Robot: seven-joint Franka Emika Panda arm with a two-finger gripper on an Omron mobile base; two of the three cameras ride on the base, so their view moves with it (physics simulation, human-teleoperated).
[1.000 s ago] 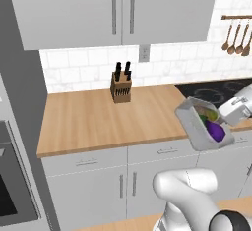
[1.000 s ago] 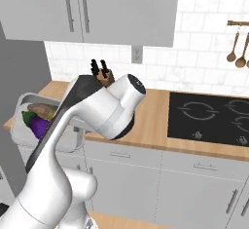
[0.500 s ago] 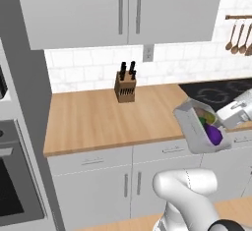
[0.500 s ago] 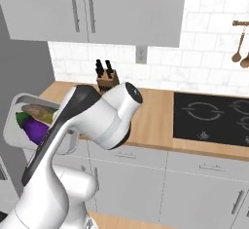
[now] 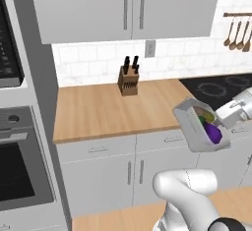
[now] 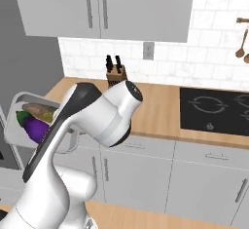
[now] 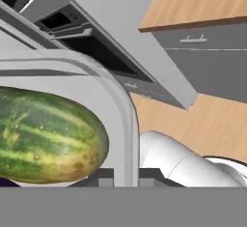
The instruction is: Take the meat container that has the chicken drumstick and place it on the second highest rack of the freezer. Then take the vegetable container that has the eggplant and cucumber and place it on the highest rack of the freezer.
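The claw (image 7: 123, 175) sits at the bottom centre of the hand view, its dark tips pressed to either side of the container's (image 7: 126, 120) grey rim, clamped on it. Inside that rim the cucumber (image 7: 46, 136) fills the lower left of the frame, and a sliver of purple shows at the bottom left edge.

In the left base view the container (image 5: 193, 127) hangs at the right of the frame, tipped steeply on its side in front of the counter's (image 5: 103, 109) edge and above the drawer fronts. The eggplant (image 5: 213, 132) lies low in it, with something green just above. The white wrist reaches in from the right edge and meets the container's far side; the claw itself is hard to make out there.

In the right base view the container (image 6: 19, 107) is at the left edge, partly covered by the arm's dark upper link. The eggplant (image 6: 36, 127) lies in it, with a brownish-green piece above.

A knife block (image 5: 128, 76) stands at the back of the counter, by the tiled wall. A black cooktop (image 6: 216, 111) lies at right, utensils (image 5: 236, 31) hang upper right, and an oven (image 5: 19, 161) is at lower left, cut off by the frame.
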